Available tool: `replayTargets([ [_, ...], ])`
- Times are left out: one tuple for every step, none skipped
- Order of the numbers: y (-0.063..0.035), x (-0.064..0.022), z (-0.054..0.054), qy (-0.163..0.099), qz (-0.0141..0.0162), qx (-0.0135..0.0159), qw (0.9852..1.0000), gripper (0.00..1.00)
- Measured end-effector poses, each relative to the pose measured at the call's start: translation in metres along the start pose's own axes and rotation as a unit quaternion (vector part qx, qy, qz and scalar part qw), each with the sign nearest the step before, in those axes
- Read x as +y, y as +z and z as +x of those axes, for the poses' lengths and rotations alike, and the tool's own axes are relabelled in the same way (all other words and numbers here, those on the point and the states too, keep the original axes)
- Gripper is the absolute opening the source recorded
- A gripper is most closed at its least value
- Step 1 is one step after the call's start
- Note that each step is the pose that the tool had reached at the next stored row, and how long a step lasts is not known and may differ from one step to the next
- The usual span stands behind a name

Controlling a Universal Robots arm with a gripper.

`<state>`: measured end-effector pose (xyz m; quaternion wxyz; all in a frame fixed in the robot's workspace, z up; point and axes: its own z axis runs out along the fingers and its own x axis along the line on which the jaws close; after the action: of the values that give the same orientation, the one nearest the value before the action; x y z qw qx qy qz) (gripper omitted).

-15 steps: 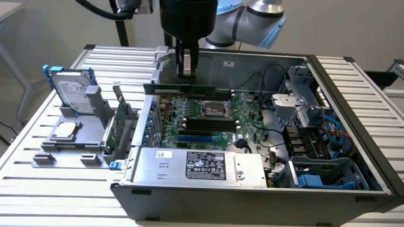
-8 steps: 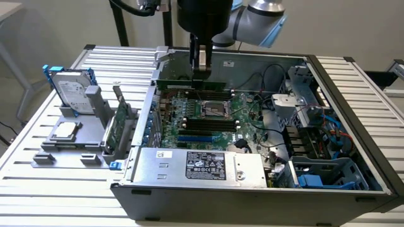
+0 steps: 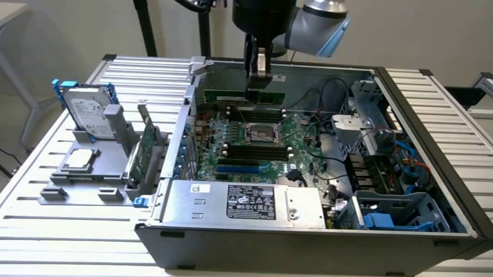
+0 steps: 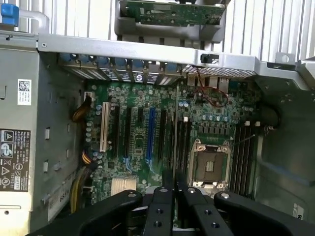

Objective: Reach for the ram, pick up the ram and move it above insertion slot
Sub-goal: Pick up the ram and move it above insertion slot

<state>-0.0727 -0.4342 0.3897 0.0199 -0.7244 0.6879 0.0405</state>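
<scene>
My gripper [image 3: 258, 78] hangs over the open computer case and is shut on the ram [image 3: 245, 96]. The ram is a thin green stick held level by its top edge, a little above the motherboard [image 3: 254, 144]. It hovers over the memory slots [image 3: 248, 109] on the near side of the processor socket [image 3: 262, 133]. In the wrist view the black fingers [image 4: 160, 206] of the gripper [image 4: 173, 194] are pressed together on a thin dark edge. Below them lie the socket [image 4: 210, 166] and long black slots [image 4: 243, 155].
A power supply [image 3: 246, 202] fills the case's near side, with cables and drive bays [image 3: 385, 167] on the exterior view's right. Outside the case on the left stand a hard drive [image 3: 86, 112] and a larger green card [image 3: 146, 147] in grey holders. The case walls [image 3: 193, 86] rise close around the gripper.
</scene>
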Motion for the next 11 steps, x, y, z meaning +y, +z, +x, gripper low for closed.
replayTargets([
  [0.0006,-0.0018,-0.003,0.0,0.0,0.0,1.0,0.13],
  [0.0012,-0.0034,-0.007,0.0,0.0,0.0,1.0,0.13],
  [0.0018,-0.0049,-0.01,0.0,0.0,0.0,1.0,0.13],
  [0.0025,-0.0063,-0.013,0.0,0.0,0.0,1.0,0.13],
  [0.0031,-0.0078,-0.016,0.0,0.0,0.0,1.0,0.13],
  [0.0037,-0.0091,-0.018,0.0,0.0,0.0,1.0,0.13],
  [0.0043,-0.0102,-0.02,0.0,0.0,0.0,1.0,0.13],
  [0.0048,-0.0114,-0.022,0.001,0.0,0.0,1.0,0.13],
  [0.0053,-0.0126,-0.023,0.001,0.0001,-0.0001,1.0,0.13],
  [0.0057,-0.0138,-0.024,0.002,0.0002,-0.0001,1.0,0.13],
  [0.0059,-0.015,-0.025,0.004,0.0003,-0.0001,1.0,0.13],
])
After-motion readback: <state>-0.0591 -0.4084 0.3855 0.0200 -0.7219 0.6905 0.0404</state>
